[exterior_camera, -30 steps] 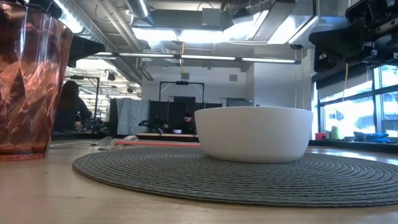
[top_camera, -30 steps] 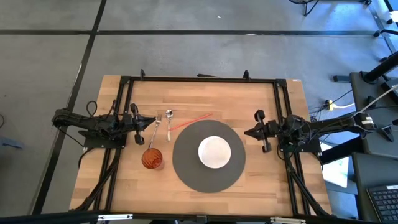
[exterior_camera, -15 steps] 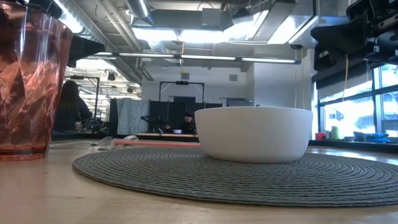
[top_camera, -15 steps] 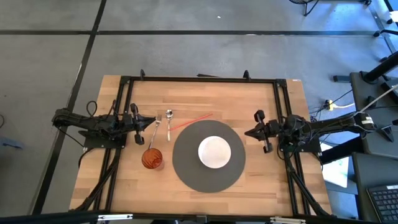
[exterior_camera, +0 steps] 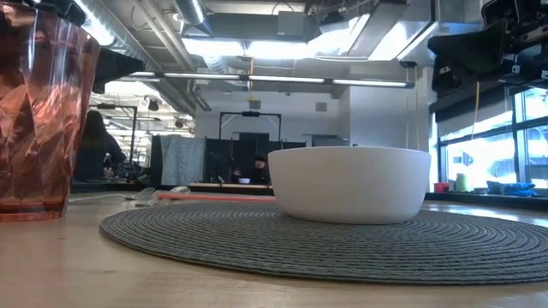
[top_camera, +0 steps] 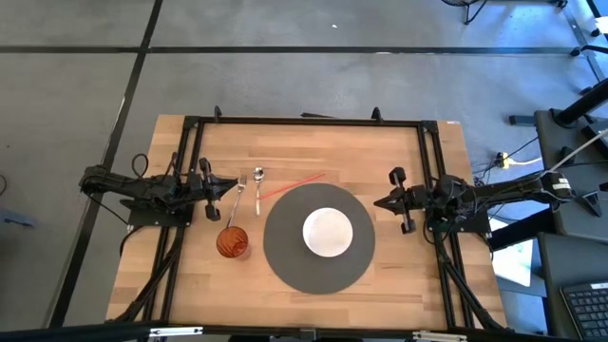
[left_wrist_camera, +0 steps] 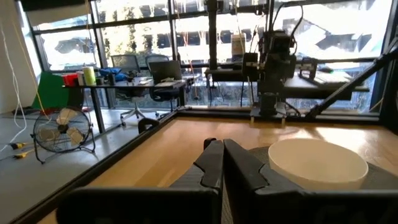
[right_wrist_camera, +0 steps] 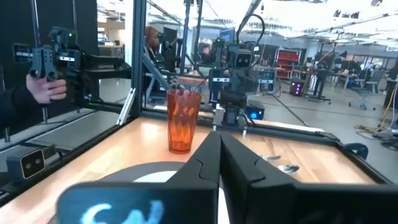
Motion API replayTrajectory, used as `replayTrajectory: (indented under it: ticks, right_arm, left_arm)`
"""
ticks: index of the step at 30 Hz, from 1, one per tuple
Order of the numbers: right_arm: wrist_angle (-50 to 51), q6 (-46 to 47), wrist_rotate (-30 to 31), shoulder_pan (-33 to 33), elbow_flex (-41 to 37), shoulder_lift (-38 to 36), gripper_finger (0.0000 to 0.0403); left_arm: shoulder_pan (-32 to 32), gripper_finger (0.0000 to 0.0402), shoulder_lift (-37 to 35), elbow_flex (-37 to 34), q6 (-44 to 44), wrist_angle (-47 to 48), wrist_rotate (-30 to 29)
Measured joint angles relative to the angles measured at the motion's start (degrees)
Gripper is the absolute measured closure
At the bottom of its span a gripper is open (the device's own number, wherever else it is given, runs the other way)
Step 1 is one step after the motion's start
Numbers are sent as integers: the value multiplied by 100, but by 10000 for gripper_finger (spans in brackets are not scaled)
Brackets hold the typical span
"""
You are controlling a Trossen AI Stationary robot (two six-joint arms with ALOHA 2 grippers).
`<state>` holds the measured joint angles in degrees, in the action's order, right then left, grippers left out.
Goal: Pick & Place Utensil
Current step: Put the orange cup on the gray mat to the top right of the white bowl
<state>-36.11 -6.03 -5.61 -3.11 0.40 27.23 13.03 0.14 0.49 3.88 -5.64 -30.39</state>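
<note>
A metal fork and a metal spoon lie flat side by side on the wooden table, left of the round grey placemat. A red chopstick lies slanted just beyond the mat. A white bowl stands on the mat's middle. My left gripper hovers shut at the table's left, its tip close to the fork's upper end. My right gripper hovers shut at the table's right, beside the mat. Both point level toward the middle.
An orange-red faceted tumbler stands upright near the mat's left edge, below the fork. A black frame runs around the table's far and side edges. A person's hand holding a device shows beyond the table in the right wrist view.
</note>
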Motion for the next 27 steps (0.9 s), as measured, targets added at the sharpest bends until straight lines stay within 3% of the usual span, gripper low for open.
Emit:
replayTrajectory:
  ticks: [12,23,27]
  right_arm:
    - [-127,484,0,0,0,3,398]
    - [-66,720,0,-2,0,2,398]
    - [14,754,0,-1,0,2,398]
  left_arm:
    - [0,398,-2,-1,-1254,-360,492]
    - [1,398,0,47,-1083,-322,496]
    - [5,398,58,512,-775,-208,1133]
